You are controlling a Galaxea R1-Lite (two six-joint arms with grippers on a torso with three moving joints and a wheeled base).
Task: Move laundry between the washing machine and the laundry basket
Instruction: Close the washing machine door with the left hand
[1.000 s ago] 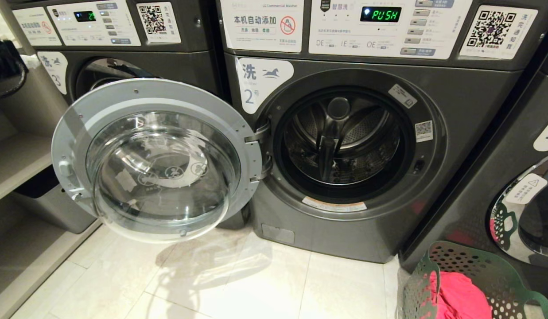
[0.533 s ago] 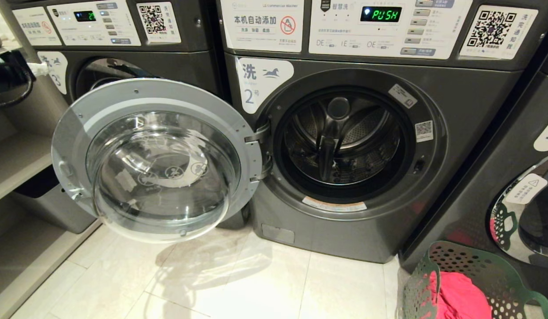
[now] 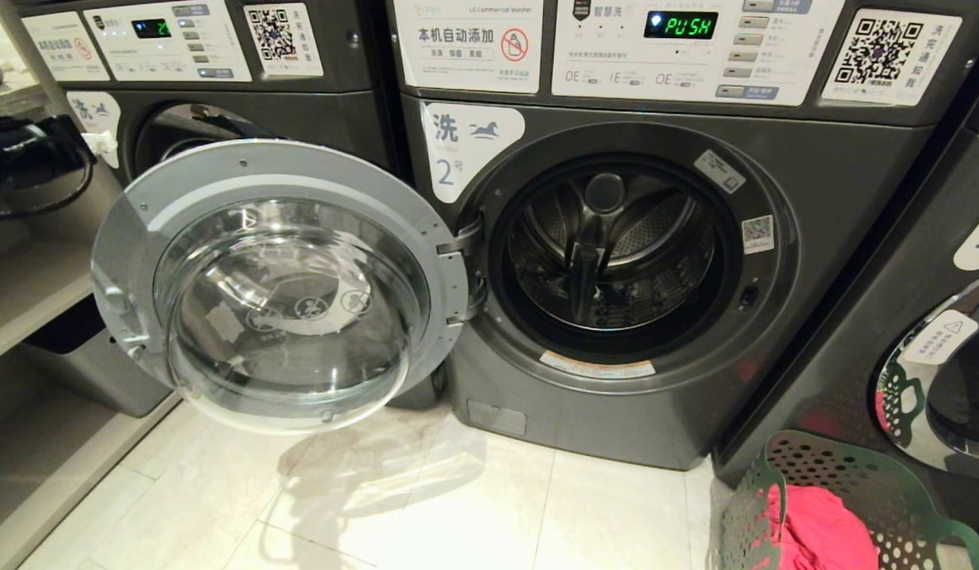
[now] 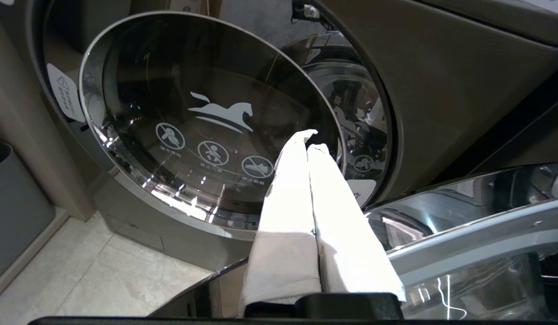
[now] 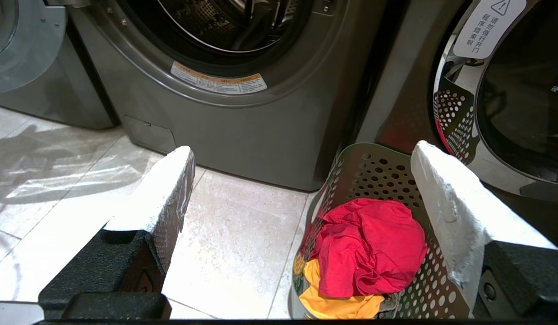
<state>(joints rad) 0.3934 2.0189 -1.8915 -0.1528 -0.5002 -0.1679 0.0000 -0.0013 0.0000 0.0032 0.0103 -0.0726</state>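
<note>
Now my left claw [image 4: 308, 145], pinched shut on nothing, has drifted in toward the open door [image 3: 279, 285], while the right claw [image 5: 301, 155] hangs wide apart above the basket [image 5: 373, 174], laundry [image 5: 371, 246] untouched inside, drum [image 3: 612, 245] bare.

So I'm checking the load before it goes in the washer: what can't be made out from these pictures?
- Laundry basket, head view: cut off by the bottom edge.
- Garments under the red cloth, right wrist view: only a yellow piece shows; the rest is covered.
- Left gripper, head view: barely inside the left edge.
</note>
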